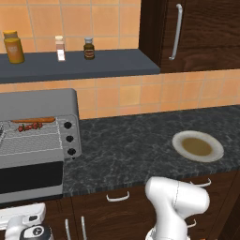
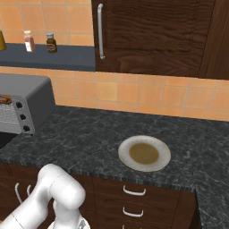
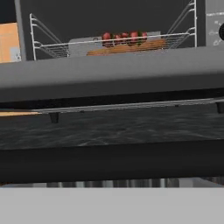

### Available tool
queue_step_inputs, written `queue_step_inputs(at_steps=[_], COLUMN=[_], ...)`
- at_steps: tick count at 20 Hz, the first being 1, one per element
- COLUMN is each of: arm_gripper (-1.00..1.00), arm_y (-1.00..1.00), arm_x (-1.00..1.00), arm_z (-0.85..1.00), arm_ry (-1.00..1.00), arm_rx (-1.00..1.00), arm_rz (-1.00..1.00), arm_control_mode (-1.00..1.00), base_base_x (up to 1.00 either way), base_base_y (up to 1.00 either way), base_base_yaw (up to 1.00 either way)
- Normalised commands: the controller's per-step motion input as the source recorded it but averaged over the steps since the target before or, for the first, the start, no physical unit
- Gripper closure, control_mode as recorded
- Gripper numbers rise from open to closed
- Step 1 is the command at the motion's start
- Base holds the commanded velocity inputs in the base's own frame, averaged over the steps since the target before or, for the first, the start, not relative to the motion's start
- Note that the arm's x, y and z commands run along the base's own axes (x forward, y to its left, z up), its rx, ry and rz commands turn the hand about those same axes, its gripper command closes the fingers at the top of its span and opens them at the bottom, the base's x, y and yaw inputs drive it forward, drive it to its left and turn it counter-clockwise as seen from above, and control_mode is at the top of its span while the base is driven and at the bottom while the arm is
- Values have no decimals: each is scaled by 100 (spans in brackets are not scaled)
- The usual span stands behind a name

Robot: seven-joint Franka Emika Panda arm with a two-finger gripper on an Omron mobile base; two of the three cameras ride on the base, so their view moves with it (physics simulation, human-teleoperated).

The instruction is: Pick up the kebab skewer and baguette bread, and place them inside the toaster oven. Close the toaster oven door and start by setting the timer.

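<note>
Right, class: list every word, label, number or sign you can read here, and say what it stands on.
None can be read.
Jars on the shelf: labels too blurred.
Toaster oven panel beside the knobs: faint marks, too small to read.

"What sits on the dark speckled bench [image 1: 131, 145]?"
"The grey toaster oven [image 1: 37, 136] at the left end and a round plate [image 1: 197, 146] off to the right, well apart."
"And up on the shelf [image 1: 79, 65]?"
"An orange jar [image 1: 13, 47] and two small bottles [image 1: 60, 48], side by side."
</note>
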Motion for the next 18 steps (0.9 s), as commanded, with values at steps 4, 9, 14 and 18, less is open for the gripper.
queue_step_inputs(at_steps=[4,9,14,18], arm_gripper=[-100,-100,-100,-100], arm_y=[0,0,0,4], arm_x=[29,28,34,7], arm_z=[0,2,10,1], arm_ry=[-8,-9,-8,-2], arm_rx=[0,0,0,0], arm_rz=[0,0,0,0], arm_control_mode=[-100,-100,-100,-100], base_base_x=[0,0,0,0], base_base_y=[0,0,0,0], base_base_yaw=[0,0,0,0])
